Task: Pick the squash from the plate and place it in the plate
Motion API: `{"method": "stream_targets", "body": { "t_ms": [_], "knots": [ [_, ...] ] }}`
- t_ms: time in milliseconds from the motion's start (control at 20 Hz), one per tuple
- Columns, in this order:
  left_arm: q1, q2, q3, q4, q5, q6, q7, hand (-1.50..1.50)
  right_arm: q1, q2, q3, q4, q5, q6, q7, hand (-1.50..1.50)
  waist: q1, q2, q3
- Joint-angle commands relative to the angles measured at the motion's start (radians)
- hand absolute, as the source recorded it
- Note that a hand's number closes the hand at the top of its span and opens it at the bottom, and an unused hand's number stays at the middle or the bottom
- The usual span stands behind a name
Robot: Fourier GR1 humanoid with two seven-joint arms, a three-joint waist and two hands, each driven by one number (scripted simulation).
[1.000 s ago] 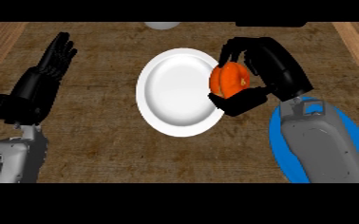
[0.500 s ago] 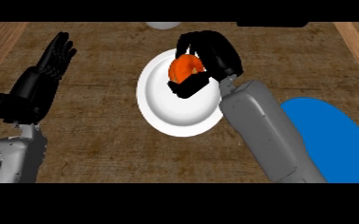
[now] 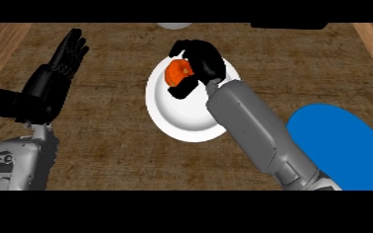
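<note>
Head view. My right hand [image 3: 200, 61] is positioned over the upper part of the white plate [image 3: 175, 123], with my grey right forearm [image 3: 255, 133] crossing the plate's right side from the lower right. The fingers and thumb of this hand are curled around the orange squash [image 3: 177, 73], which is therefore grasped; only its left face shows between the black fingers. The squash sits above the plate's upper-left area; I cannot tell whether it touches the plate surface or is held just clear of it.

The plate lies on the brown wooden counter [image 3: 109, 143], roughly at the centre of the view. A blue rounded shape [image 3: 335, 143] appears at the lower right, beside my right forearm.

My left hand [image 3: 55, 76] is at the left side of the view, well apart from the plate. Its fingers are straight and point up toward the far edge of the counter; it is released and holds nothing. My left forearm [image 3: 22, 163] enters from the lower left corner.

At the top edge, a pale round object [image 3: 175, 25] is partly visible beyond the plate, and a dark object [image 3: 287, 25] lies to its right.
</note>
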Motion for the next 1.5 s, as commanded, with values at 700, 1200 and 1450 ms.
{"method": "stream_targets", "body": {
  "t_ms": [700, 1200, 1450],
  "knots": [
    [-0.025, -0.029, -0.015, 0.042, -0.033, 0.016, -0.02, 0.0, -0.091, 0.004, -0.028, 0.141, -0.594, -0.253, -0.304, -1.5, 0.005, 0.003, 0.001],
    [0.054, 0.04, 0.078, -0.019, 0.042, -0.045, -0.002, 0.0, 0.063, -0.164, -0.212, 0.026, -0.67, -0.079, -0.384, -1.5, -0.043, -0.011, 0.0],
    [0.003, 0.017, 0.058, 0.003, 0.015, -0.015, 0.035, 0.0, 0.103, -0.291, -0.285, 0.006, -0.699, 0.049, -0.436, -1.5, -0.045, -0.009, 0.0]
  ]
}}
